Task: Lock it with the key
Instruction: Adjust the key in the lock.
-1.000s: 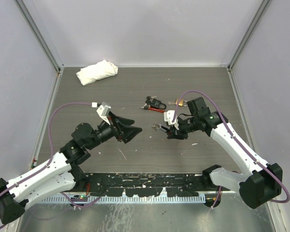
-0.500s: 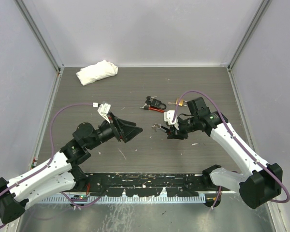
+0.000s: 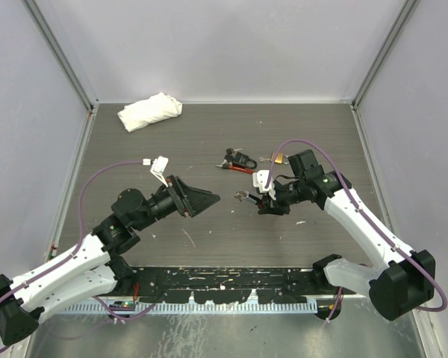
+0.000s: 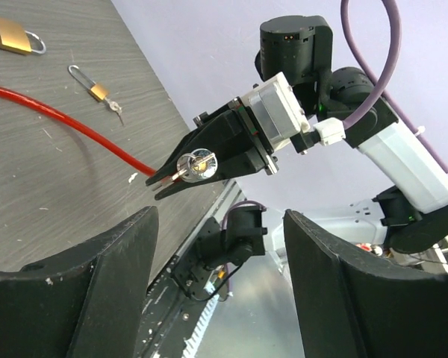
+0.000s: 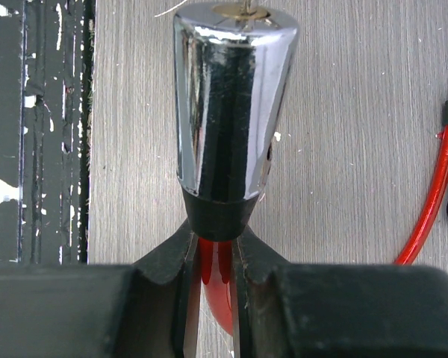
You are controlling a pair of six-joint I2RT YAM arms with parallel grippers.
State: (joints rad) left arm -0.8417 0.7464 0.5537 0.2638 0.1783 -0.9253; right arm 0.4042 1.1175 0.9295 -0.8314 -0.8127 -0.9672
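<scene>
Lock cylinder [image 5: 235, 104] clamped in right gripper [image 5: 215, 240], keyed face presented ahead of left gripper [image 4: 220, 253]: spread wide, empty, likely for turning.

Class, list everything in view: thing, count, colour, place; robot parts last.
crumpled white cloth: one, white, table's far-left corner
chrome cable-lock head: one, silver, held above table, centre-right
thin red cable: one, red, trailing from lock head across table
large brass padlock: one, gold, on table
small brass padlock: one, gold, beside the cable
black lock body: one, black, table centre
left pincer: one, black, open, empty
right pincer: one, black, shut on lock head
</scene>
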